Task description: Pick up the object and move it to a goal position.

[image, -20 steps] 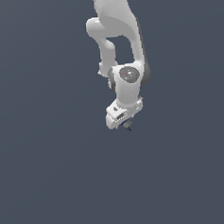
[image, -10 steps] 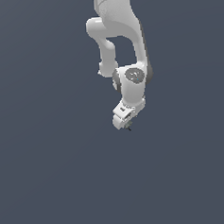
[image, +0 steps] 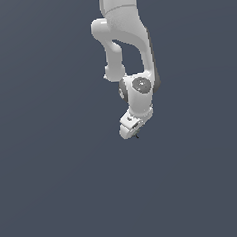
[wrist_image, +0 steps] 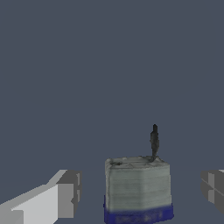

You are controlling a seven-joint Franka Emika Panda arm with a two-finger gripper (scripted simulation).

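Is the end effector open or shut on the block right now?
Open: in the wrist view the fingers stand apart on either side of the grey block, gaps showing.

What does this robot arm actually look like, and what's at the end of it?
The arm is glossy white, built of rounded, tube-like segments joined by bulbous joints, one capped with a grey disc. It ends in a blocky white gripper. In the wrist view, its fingers are square grey pads on white bars. No cables or markings show.
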